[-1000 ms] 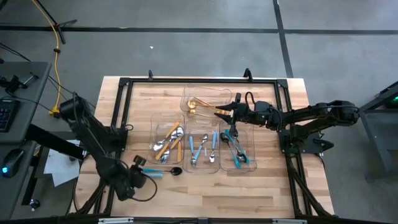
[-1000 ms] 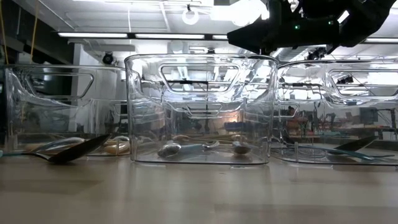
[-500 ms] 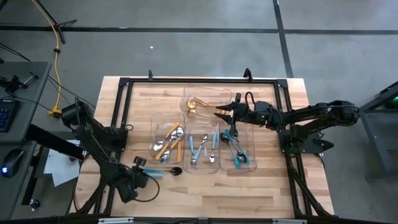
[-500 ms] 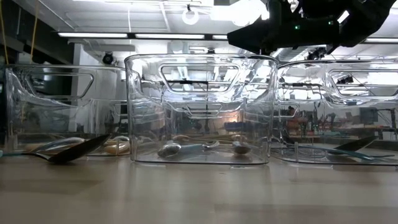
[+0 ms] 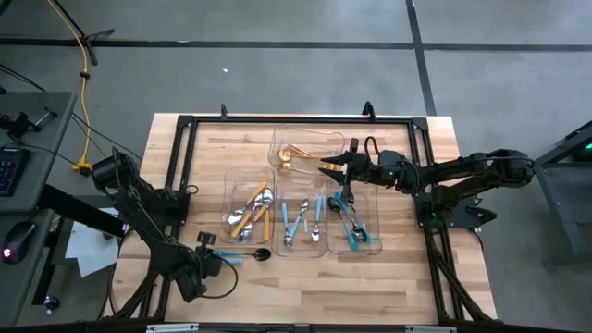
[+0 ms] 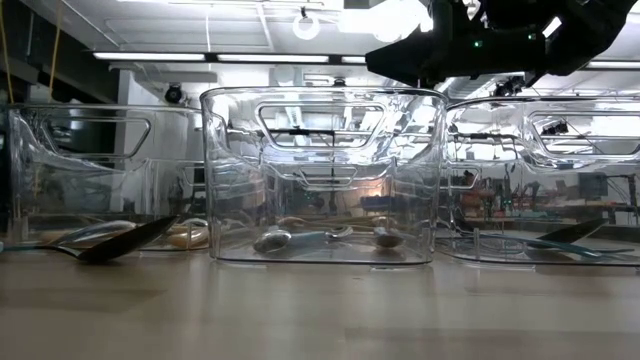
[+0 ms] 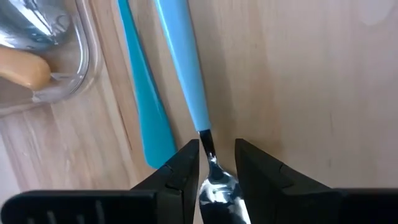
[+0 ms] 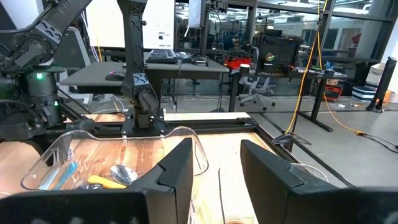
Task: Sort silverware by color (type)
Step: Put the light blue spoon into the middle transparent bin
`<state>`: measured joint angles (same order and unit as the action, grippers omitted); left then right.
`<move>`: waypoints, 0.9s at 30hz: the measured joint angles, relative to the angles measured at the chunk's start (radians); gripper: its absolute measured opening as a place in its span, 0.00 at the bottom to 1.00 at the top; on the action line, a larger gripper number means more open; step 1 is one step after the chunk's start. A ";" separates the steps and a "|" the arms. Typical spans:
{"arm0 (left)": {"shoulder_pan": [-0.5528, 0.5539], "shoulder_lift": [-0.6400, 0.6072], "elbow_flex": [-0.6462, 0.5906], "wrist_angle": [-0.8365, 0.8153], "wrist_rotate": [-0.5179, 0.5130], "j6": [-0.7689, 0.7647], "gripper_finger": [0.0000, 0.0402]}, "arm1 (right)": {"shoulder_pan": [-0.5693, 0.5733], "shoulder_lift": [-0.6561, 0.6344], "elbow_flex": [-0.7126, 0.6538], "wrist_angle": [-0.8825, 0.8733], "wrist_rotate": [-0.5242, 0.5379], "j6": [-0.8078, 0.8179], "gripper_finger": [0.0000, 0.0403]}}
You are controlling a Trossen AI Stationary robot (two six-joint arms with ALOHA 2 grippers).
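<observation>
High view: four clear trays (image 5: 301,153) sat mid-table, w/ gold pieces in the far one, orange-handled in the near-left, light-blue in the middle, teal in the near-right. L gripper (image 5: 205,264) was down at the near-left table edge by two loose pieces, a blue-handled one (image 5: 222,252) and a dark spoon (image 5: 262,253). R gripper (image 5: 335,167) hung over the gap btw the gold tray and the teal tray, part open, holding nothing. Risk: gold piece slips out short of its tray if the grip is light. Low view: dark spoon (image 6: 115,243) lay on bare wood in front of the left tray; R arm (image 6: 480,35) was overhead. Left wrist view: L jaws were narrowly spread, straddling the thin neck of a blue-handled spoon (image 7: 186,68), bowl btw the fingers (image 7: 180,177); a teal handle (image 7: 144,118) lay just beside. Risk: the neck is thin and slick, could pivot or squirt out on closing; the fingers could also nudge the teal handle. Right wrist view: R fingers (image 8: 177,168) stood apart, looking across a tray (image 8: 118,152); no piece was held btw them.
</observation>
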<state>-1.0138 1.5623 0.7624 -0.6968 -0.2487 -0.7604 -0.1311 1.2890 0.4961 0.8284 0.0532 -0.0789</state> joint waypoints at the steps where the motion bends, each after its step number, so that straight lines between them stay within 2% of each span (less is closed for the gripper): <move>1: 0.000 0.000 0.000 0.002 0.000 -0.009 0.23 | 0.000 0.000 0.000 0.000 0.000 0.000 0.29; 6: 0.013 0.000 0.000 0.005 0.024 -0.058 0.23 | 0.000 0.000 0.000 0.000 0.000 0.000 0.29; 13: 0.037 0.000 0.000 0.023 0.090 -0.033 0.22 | 0.000 0.000 0.000 0.000 0.000 0.000 0.29; 17: 0.055 0.000 0.000 0.022 0.093 -0.039 0.16 | 0.000 0.000 0.000 0.000 0.000 0.000 0.29; 22: 0.072 -0.002 0.000 0.022 0.131 -0.028 0.02 | 0.000 0.000 0.000 0.000 0.000 0.000 0.29; 27: 0.073 -0.003 0.001 0.022 0.161 -0.021 0.02 | 0.000 0.000 0.000 0.000 0.000 0.000 0.29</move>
<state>-0.9406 1.5597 0.7631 -0.6750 -0.0875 -0.7812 -0.1310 1.2888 0.4961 0.8284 0.0532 -0.0788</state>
